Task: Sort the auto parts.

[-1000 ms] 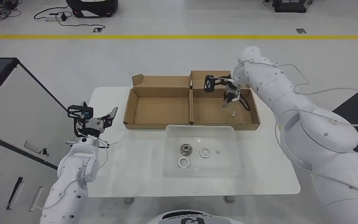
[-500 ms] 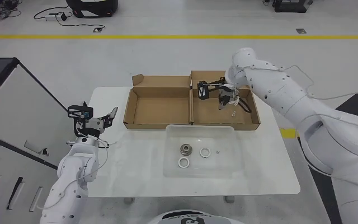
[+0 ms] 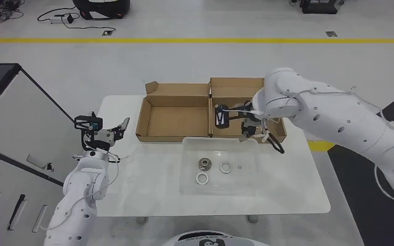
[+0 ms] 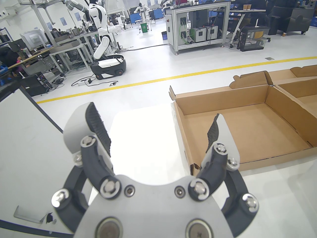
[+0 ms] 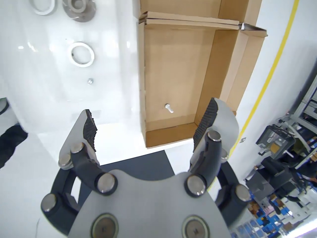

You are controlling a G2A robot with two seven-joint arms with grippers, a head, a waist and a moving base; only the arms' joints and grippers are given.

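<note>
tray parts: two rings, one flange, one nut

Both my arms were glossy white, built from rounded shells: the right arm and the slimmer-looking left arm. A thin black cable looped at five o'clock from the right wrist. The left hand and right hand matched: brushed silver palm plate with two recessed screws at six o'clock, black linkages pinned with round silver screws, silver fingers faced with black ribbed pads.
</note>
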